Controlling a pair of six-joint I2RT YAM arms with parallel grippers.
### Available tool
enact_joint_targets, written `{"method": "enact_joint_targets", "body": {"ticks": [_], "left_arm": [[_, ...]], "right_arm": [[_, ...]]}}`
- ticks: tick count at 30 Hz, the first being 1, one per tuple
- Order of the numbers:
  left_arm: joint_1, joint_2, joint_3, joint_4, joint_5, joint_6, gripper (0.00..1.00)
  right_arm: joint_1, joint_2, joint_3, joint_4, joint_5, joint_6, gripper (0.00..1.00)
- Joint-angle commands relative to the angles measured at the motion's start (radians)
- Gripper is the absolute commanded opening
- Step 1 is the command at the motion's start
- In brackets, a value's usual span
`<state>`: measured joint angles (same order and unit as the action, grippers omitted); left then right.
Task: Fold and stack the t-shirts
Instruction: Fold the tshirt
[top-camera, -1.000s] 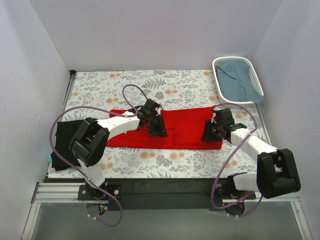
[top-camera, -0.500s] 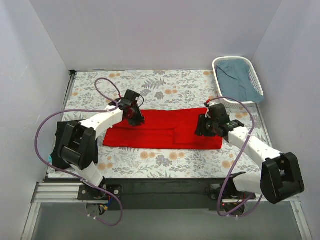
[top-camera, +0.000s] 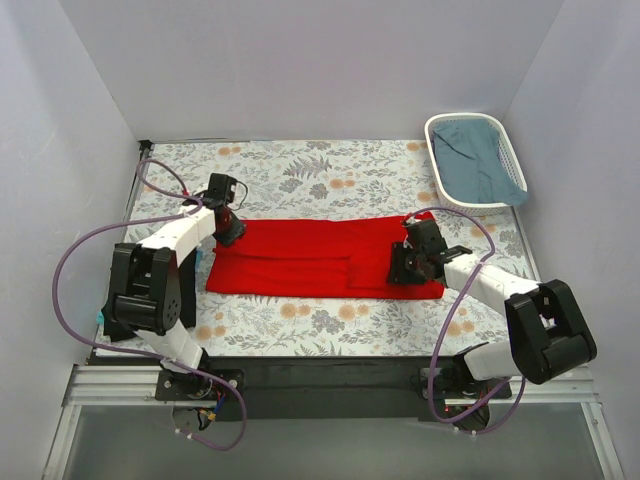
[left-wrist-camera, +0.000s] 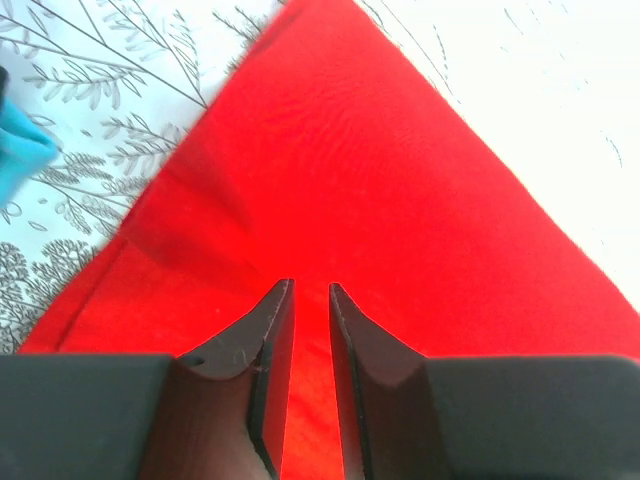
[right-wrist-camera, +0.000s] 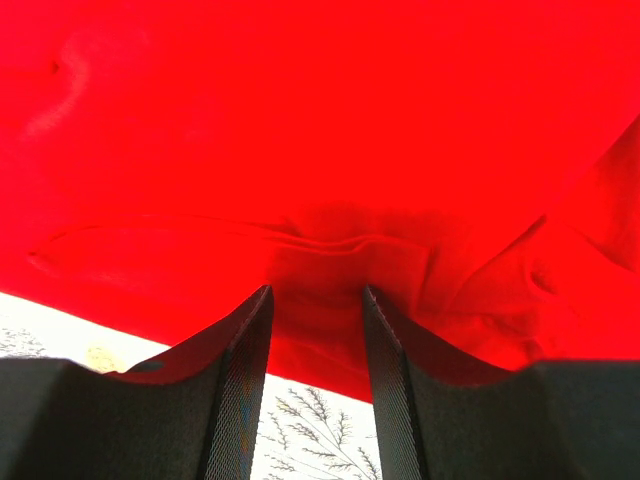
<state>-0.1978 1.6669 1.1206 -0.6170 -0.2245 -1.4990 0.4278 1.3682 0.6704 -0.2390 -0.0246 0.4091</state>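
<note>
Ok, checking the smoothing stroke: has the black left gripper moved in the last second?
Yes: the left gripper slid left along the bright red cloth t-shirt, farther from the white plastic basket.

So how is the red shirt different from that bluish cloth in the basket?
The red t-shirt lies flat on the table in a long band; the blue cloth sits rumpled in the white basket. The red t-shirt has the left end effector and right end effector at its ends; the blue cloth has neither near it. Both are soft fabric.
</note>
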Motion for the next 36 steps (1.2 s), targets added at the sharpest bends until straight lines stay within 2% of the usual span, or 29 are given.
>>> {"method": "enact_joint_targets", "body": {"ticks": [1, 8, 13, 17, 21, 28, 32, 36], "left_arm": [[0.009, 0.027, 0.002, 0.014, -0.01, 0.011, 0.18], [0.086, 0.099, -0.064, -0.01, -0.003, -0.079, 0.17], [0.109, 0.107, -0.085, -0.009, 0.02, -0.083, 0.18], [0.109, 0.047, -0.067, -0.006, 0.033, -0.046, 0.32], [0.113, 0.024, -0.035, -0.038, -0.001, -0.027, 0.38], [0.115, -0.079, -0.058, -0.001, -0.018, -0.012, 0.39], [0.115, -0.04, -0.041, -0.062, -0.097, -0.053, 0.4], [0.106, -0.039, -0.025, -0.003, -0.029, 0.023, 0.35]], "right_arm": [[0.005, -0.007, -0.031, 0.033, 0.02, 0.016, 0.48], [0.002, -0.02, -0.054, 0.033, 0.02, 0.017, 0.48], [0.003, -0.029, -0.052, 0.032, 0.02, 0.019, 0.48], [0.002, -0.037, -0.048, 0.032, 0.02, 0.02, 0.48], [-0.001, -0.037, -0.046, 0.03, 0.018, 0.017, 0.49], [-0.007, -0.043, -0.032, 0.026, 0.006, 0.013, 0.49], [-0.006, -0.024, -0.023, 0.021, -0.008, 0.01, 0.49], [-0.008, -0.049, -0.011, 0.01, -0.008, 0.013, 0.49]]}}
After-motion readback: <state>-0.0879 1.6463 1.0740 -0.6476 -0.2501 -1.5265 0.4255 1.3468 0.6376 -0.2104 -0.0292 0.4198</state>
